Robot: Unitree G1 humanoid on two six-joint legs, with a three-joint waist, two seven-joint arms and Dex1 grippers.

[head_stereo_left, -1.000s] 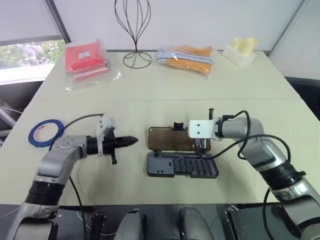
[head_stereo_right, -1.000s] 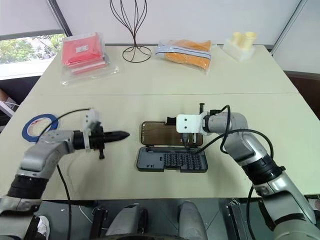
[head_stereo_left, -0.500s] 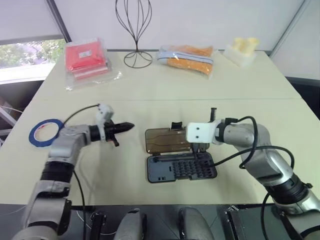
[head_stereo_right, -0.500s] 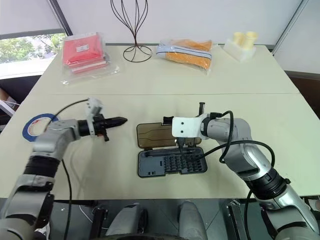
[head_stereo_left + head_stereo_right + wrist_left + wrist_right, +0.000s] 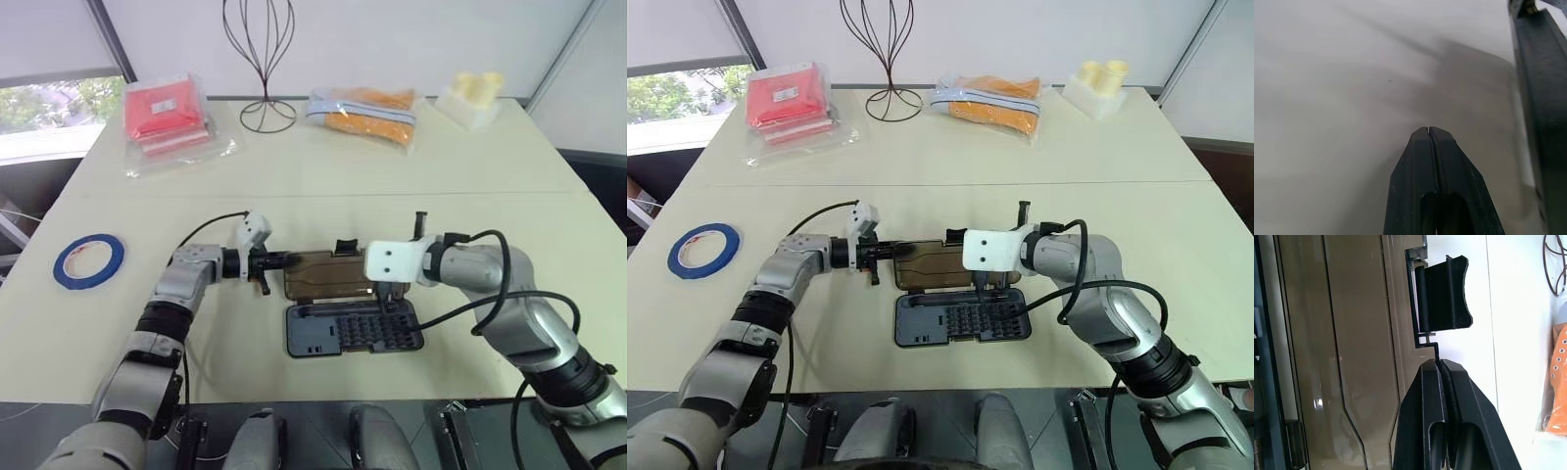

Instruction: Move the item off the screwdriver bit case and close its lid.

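1. Jaws of both grippers are pressed together, holding nothing.
2. Right gripper (image 5: 1442, 363) sits at the lid's (image 5: 328, 274) far edge beside the latch tab (image 5: 1444, 296), likely to tip it over.
3. Left gripper (image 5: 282, 260) noses the lid's left end.
4. Case (image 5: 355, 329) lies open at centre of the counter (image 5: 323, 176).

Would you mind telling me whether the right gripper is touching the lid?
Touching. In the right wrist view, the shut right gripper pinches the far edge of the lid, right beside the latch tab, with no gap visible.
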